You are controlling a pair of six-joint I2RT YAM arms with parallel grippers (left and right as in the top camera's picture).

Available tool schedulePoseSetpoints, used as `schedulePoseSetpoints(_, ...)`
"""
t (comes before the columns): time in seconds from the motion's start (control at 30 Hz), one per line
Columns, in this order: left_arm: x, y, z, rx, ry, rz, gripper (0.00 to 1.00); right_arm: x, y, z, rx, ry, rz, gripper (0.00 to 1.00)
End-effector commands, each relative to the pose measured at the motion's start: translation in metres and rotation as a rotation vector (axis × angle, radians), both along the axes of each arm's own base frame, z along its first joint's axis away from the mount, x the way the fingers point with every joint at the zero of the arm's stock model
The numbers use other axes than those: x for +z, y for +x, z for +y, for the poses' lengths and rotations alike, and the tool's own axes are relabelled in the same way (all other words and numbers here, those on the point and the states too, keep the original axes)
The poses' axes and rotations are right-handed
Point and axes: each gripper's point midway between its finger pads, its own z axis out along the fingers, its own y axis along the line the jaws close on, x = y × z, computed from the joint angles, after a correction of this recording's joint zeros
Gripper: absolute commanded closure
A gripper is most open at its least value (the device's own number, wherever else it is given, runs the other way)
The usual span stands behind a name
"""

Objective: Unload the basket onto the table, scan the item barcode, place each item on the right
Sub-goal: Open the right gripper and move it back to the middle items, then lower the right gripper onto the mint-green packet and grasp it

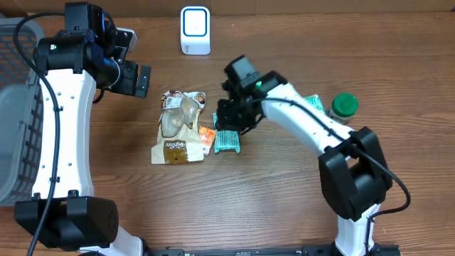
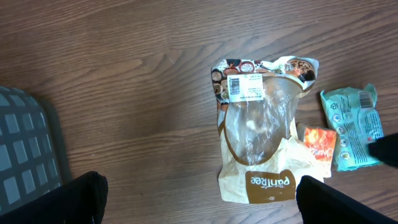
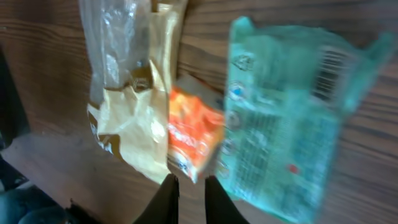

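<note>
A small orange packet (image 1: 206, 136) lies between a tan bread bag (image 1: 178, 128) and a teal packet (image 1: 227, 141) at mid-table. My right gripper (image 1: 219, 128) is down over them. In the right wrist view the scene is blurred. There my right gripper (image 3: 188, 180) has its fingers almost together, holding nothing. The teal packet (image 3: 286, 124) shows a barcode near its top right. My left gripper (image 1: 135, 77) hangs wide open left of the bag and holds nothing. In its own view the left gripper (image 2: 202, 190) looks down on the bread bag (image 2: 261, 137).
A white scanner (image 1: 195, 30) stands at the back of the table. A green-lidded jar (image 1: 344, 105) sits at the right behind my right arm. A grey basket (image 1: 18, 121) fills the left edge, and its corner (image 2: 25, 155) shows in the left wrist view.
</note>
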Motion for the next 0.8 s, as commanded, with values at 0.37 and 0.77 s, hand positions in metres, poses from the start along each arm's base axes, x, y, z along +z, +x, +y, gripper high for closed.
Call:
schedulePoseSetpoints(0.37, 0.003, 0.001, -0.001, -0.011, -0.002, -0.008, 0.01, -0.045, -0.030, -0.006, -0.091, -0.119, 0.087, 0.92)
schedulePoseSetpoints(0.77, 0.003, 0.001, -0.001, -0.011, -0.002, -0.008, 0.00, -0.052, -0.009, -0.055, -0.096, -0.222, 0.050, 0.91)
